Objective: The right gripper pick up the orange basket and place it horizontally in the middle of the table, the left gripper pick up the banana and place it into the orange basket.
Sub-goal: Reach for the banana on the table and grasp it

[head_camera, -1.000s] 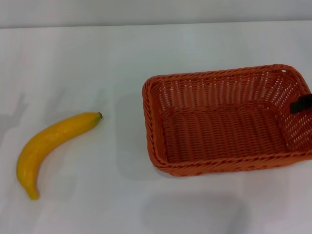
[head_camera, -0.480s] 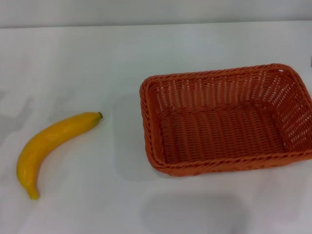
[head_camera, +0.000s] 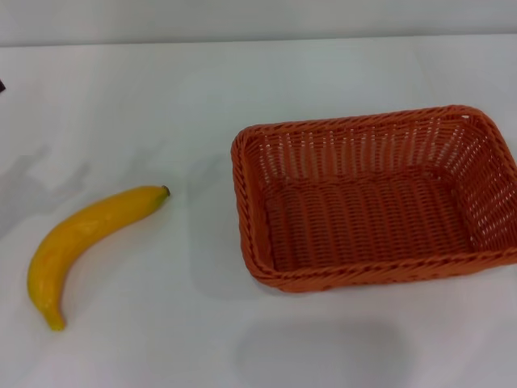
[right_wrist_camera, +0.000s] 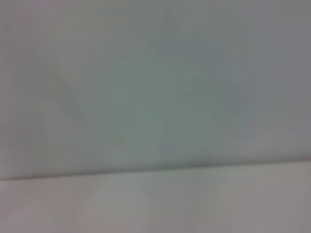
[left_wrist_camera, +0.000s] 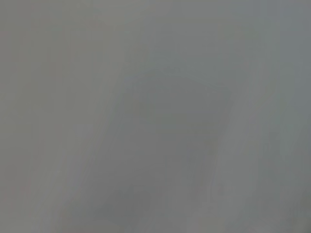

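Observation:
The orange basket (head_camera: 371,198) rests flat on the white table (head_camera: 161,105), right of the middle, with its long side running left to right and nothing inside it. The banana (head_camera: 85,238) lies on the table at the left, well apart from the basket, its dark tip pointing toward the basket and its stem toward the front. A tiny dark sliver of my left gripper (head_camera: 2,85) shows at the far left edge of the head view, behind the banana and well away from it. My right gripper is out of view. Both wrist views show only plain pale surface.
The table's far edge (head_camera: 258,40) meets a grey wall at the back. Soft shadows fall on the table left of the banana and in front of the basket.
The black right gripper at the basket's right rim has let go and left the view. The basket has settled slightly to the left. A dark sliver has appeared at the left edge.

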`<state>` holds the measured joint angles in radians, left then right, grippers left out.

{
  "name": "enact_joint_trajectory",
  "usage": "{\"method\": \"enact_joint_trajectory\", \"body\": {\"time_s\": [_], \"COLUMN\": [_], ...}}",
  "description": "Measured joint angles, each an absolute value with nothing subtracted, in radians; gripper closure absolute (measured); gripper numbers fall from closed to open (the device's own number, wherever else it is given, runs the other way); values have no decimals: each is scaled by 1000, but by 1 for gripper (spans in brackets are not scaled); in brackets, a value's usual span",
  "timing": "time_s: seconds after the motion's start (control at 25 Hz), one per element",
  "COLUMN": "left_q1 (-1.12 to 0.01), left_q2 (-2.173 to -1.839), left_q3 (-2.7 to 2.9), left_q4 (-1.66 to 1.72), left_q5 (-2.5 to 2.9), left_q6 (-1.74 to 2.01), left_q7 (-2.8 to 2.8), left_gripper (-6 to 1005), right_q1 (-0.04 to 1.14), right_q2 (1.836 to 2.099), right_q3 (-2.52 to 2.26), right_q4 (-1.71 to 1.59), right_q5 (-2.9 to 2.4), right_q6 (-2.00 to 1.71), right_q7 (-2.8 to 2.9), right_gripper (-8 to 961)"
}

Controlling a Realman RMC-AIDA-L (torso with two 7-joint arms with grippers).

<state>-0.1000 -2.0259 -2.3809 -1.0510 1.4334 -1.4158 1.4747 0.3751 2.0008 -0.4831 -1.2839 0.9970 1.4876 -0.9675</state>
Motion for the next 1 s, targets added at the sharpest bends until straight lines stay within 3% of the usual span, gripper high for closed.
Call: {"method": "enact_joint_trajectory", "body": {"time_s": [0.2,0.36,0.48,0.72,1.0], "left_q1": [-156,-278,-368,-466,-482], "left_q2": [-2003,-1950,-1930,-1921,-1933], "left_q3": [-2408,-2438,-2438,-2429,-2405], "left_q4": [-1268,-1301,-1303,-1305,-1277], "left_q5": [1730,1971,2149,2367,2487], "left_q6": [-1479,-1669,-1766,-1819,-1808], "left_q7": [1196,1086,1059,1047,1084], "left_gripper": [107,108,108,108,108], "right_q1": [325,296,290,295,308], "right_q2": [2007,2003,2003,2001,2002], "right_q3": [-452,-369,-338,-335,-342], "right_q4": [-1241,-1158,-1125,-1099,-1061], "right_q5": [1090,1176,1188,1188,1194], "right_q6": [1427,1402,1401,1392,1385], "right_q7": [-1071,-1181,-1219,-1233,-1230], "right_gripper": [164,165,166,167,167]}}
